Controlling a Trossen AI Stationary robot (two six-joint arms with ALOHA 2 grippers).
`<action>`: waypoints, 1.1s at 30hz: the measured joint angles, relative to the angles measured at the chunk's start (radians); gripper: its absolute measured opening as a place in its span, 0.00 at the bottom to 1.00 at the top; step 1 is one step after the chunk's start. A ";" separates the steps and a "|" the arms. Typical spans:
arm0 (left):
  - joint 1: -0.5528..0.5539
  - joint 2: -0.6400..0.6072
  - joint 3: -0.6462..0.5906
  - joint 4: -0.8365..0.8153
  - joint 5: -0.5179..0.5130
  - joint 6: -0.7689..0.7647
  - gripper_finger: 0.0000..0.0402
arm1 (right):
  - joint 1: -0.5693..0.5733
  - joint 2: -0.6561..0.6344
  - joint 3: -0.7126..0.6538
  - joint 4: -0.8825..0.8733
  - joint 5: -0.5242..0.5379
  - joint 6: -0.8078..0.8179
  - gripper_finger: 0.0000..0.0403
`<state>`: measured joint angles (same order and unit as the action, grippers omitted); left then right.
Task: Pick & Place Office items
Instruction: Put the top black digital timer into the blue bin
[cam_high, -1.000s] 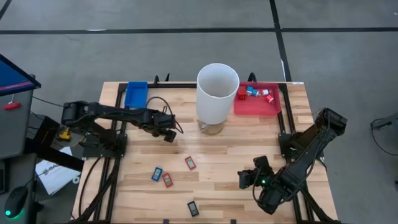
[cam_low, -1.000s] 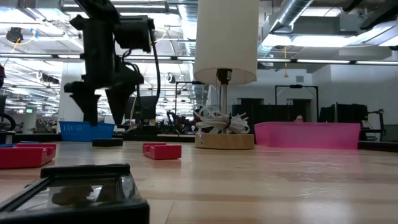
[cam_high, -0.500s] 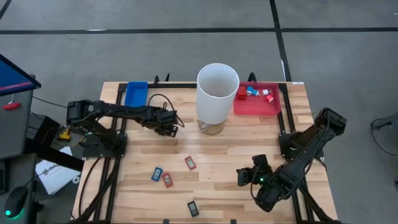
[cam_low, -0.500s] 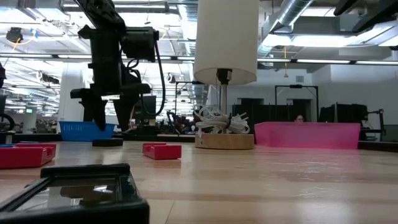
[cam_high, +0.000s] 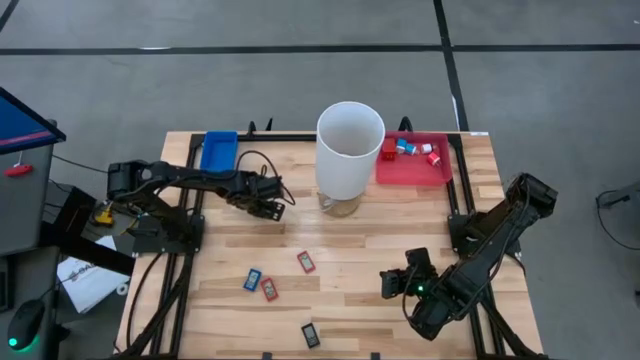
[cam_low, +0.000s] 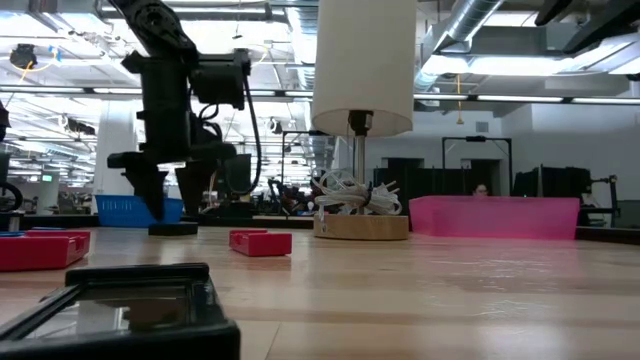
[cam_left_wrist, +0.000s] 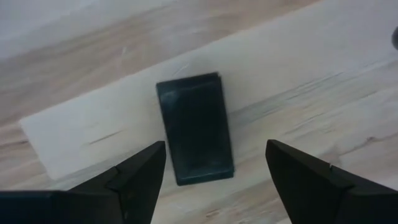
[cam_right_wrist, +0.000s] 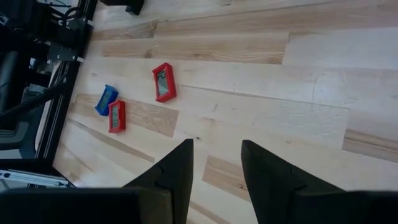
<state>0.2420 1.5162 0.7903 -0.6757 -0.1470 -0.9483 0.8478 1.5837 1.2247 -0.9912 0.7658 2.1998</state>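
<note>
My left gripper (cam_left_wrist: 216, 147) is open and hangs just above a flat black rectangle (cam_left_wrist: 196, 137) that lies flat on the wood, one finger on each side of it without touching. The low view shows the left gripper (cam_low: 172, 203) over that black piece (cam_low: 173, 228). In the high view, my left gripper (cam_high: 268, 200) hides it. A red piece (cam_high: 306, 262), a blue piece (cam_high: 253, 279), a second red piece (cam_high: 269, 289) and another black one (cam_high: 310, 335) lie on the near half. My right gripper (cam_high: 393, 285) is only partly open and waits near the right near corner.
The tall white cylinder (cam_high: 350, 150) stands at the far middle on a wooden base with cables (cam_low: 360, 222). A red tray (cam_high: 440, 172) holding small cubes (cam_high: 408, 148) sits to its right, and a blue tray (cam_high: 219, 150) sits at the far left. Bare wood lies between the arms.
My left gripper has moved a little toward the table's far edge and come down closer over the black rectangle, its fingers staying open. The pieces on the table have stayed where they were.
</note>
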 joint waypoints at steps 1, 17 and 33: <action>0.000 0.000 -0.008 0.006 0.001 -0.003 0.69 | 0.000 0.000 0.000 0.000 0.001 0.000 0.32; 0.002 0.000 -0.042 0.074 0.019 -0.025 0.55 | -0.004 0.000 0.000 0.001 0.003 0.000 0.32; 0.006 0.000 -0.042 0.072 0.009 0.006 0.48 | -0.006 0.000 0.000 -0.003 0.029 -0.001 0.32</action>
<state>0.2481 1.5162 0.7479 -0.6036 -0.1383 -0.9422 0.8413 1.5837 1.2247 -0.9947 0.7947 2.1990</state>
